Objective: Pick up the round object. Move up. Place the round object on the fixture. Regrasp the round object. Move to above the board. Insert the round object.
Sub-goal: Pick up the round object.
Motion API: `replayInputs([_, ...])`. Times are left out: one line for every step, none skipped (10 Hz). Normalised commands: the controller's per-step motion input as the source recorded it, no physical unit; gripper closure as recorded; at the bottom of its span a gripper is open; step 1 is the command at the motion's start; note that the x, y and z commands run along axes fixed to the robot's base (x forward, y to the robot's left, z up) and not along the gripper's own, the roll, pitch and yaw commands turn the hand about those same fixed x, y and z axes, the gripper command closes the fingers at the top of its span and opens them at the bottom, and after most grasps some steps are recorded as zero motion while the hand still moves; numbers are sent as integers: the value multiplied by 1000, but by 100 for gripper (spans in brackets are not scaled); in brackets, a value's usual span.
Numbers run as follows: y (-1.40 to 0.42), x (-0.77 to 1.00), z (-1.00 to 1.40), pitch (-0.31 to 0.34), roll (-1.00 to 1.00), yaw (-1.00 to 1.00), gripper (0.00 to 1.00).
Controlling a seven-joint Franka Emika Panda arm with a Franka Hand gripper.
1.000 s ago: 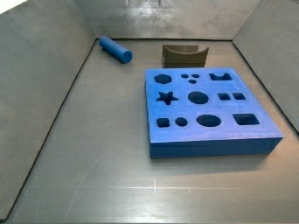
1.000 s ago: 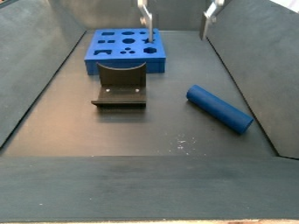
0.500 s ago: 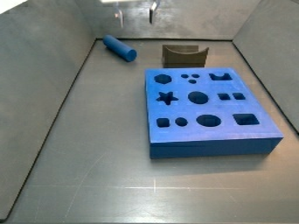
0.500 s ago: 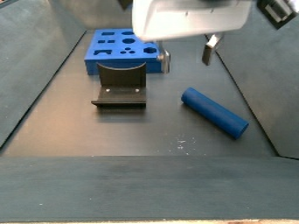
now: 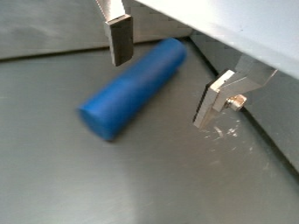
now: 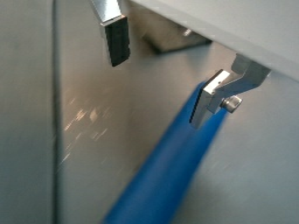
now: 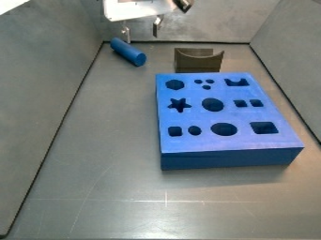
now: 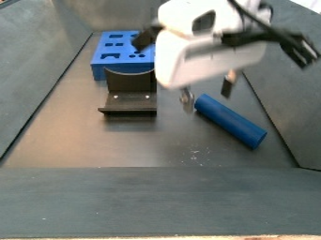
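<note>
1. Gripper (image 5: 166,79): jaws spread wide, empty; two silver fingers (image 5: 118,39) with dark pads, hanging just above the floor in both wrist views. Seen in a side view as a white body (image 8: 201,52) low over the far right part of the bin.
2. Peg (image 5: 135,88): blue rod lying flat on the floor, not held. Sits below and between the fingers in a wrist view; in a wrist view (image 6: 163,179) one finger stands right over its upper end, the other well clear to the side. Contact not visible; appears apart.
3. Long axis of peg: diagonal on the floor, running crosswise to the line between the fingers as judged from a wrist view, so the pads face its curved flanks. Likely needs only a short drop, perhaps a slight shift to centre, before closing.
4. Arm pose: wrist pointing straight down, hand close over the peg's upper part in a side view (image 8: 230,117); in a side view (image 7: 126,52) peg near the back wall corner, hand above it.
5. Fixture (image 8: 129,94): dark block, beside the peg, well apart, empty.
6. Board (image 8: 129,52): blue slab with cut-outs, beyond the fixture; holes empty.
</note>
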Motion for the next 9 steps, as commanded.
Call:
replayInputs([0,-271,-874,-51,0,0,0])
replayInputs([-37,-574,-754,-73,0,0,0])
replayInputs([-180,-511,-506,-69,0,0,0])
replayInputs([-269,-571,-306,-93,29,0,0])
replayInputs([-229,-671,0,-170,54,0,0])
replayInputs([-86,-846,-357,-124,116,0,0])
replayInputs([11,-814,-643,-151,60,0,0])
replayInputs([214,-614,-791,-160,47,0,0])
replayInputs([220,-403,-666,-120,14,0,0])
